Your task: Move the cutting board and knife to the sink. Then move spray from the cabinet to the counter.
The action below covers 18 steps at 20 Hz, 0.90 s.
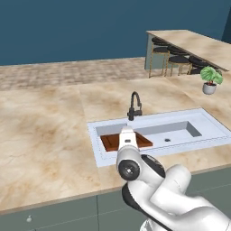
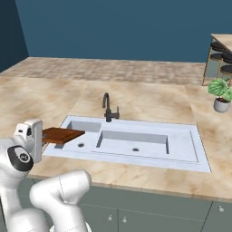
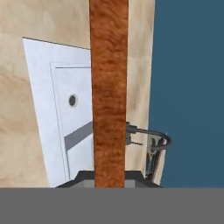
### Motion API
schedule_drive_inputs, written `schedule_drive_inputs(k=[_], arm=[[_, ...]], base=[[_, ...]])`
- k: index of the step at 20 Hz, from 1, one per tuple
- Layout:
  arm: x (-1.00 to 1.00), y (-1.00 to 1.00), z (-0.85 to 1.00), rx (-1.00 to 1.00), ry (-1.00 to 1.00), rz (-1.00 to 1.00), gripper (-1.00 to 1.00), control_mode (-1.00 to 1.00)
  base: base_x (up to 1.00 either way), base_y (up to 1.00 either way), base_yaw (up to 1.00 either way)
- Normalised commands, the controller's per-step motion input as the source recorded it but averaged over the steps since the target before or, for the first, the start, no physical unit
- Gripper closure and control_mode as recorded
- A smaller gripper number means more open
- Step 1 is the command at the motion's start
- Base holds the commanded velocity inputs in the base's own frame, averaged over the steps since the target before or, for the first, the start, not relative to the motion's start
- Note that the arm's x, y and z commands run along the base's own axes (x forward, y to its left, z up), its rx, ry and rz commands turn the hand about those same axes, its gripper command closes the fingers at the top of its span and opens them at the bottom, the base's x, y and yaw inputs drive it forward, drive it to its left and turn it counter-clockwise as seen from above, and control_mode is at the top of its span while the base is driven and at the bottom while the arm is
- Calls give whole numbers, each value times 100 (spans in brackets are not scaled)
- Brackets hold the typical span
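Observation:
My gripper (image 2: 44, 135) is shut on one end of the reddish-brown cutting board (image 2: 63, 134). It holds the board about level over the left part of the white sink (image 2: 181, 156). In the left base view the cutting board (image 1: 109, 142) shows on both sides of my hand, above the sink (image 1: 205, 119). In the hand view the cutting board (image 3: 109, 87) runs straight out from the gripper (image 3: 109, 178), edge-on, over the sink (image 3: 48, 87). The beige marbled counter (image 1: 45, 135) surrounds the basin. The knife and the spray are out of view.
A dark curved faucet (image 1: 134, 106) (image 2: 108, 108) stands behind the basin's left half. A potted plant (image 1: 210, 80) (image 2: 221, 93) sits on the counter at the far right. Bar stools (image 1: 176, 56) line an island counter behind it.

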Motion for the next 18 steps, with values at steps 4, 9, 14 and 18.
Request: schedule_drive_inputs(k=[4,9,14,18], arm=[[38,-7,-31,-4,0,0,100,-100],[41,-2,-32,-2,0,1,100,-100],[43,-4,-26,0,1,1,100,-100],[41,-9,-28,0,0,1,100,-100]], base=[[0,0,0],[0,0,0],[0,0,0],[0,0,0]])
